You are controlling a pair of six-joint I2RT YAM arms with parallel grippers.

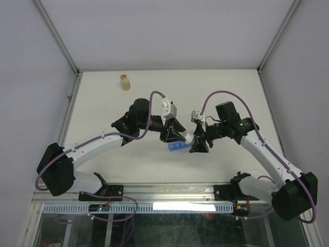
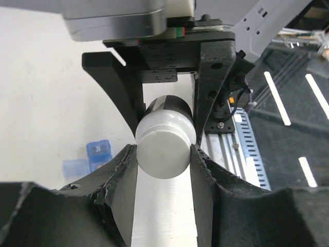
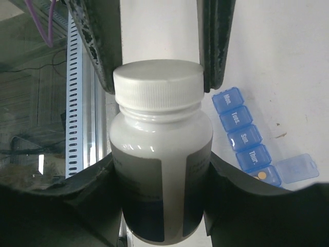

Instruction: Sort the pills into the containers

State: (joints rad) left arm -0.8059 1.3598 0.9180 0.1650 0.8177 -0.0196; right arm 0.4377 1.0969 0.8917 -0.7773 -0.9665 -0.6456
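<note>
A white pill bottle (image 1: 189, 138) with a dark label is held in the air between both arms. My right gripper (image 3: 162, 175) is shut on the bottle's body (image 3: 162, 154). My left gripper (image 2: 164, 154) is shut on its white ribbed cap (image 2: 163, 153), and its fingers (image 3: 216, 46) show on either side of the cap (image 3: 158, 82). The containers (image 3: 241, 136), a blue strip with day labels, lie on the table just below the bottle and also show in the top view (image 1: 177, 147). One end compartment is open with an orange pill (image 3: 262, 175) in it.
A small amber bottle (image 1: 124, 81) stands at the far left of the table, well away from both arms. The metal rail (image 2: 241, 149) at the table's near edge runs below the grippers.
</note>
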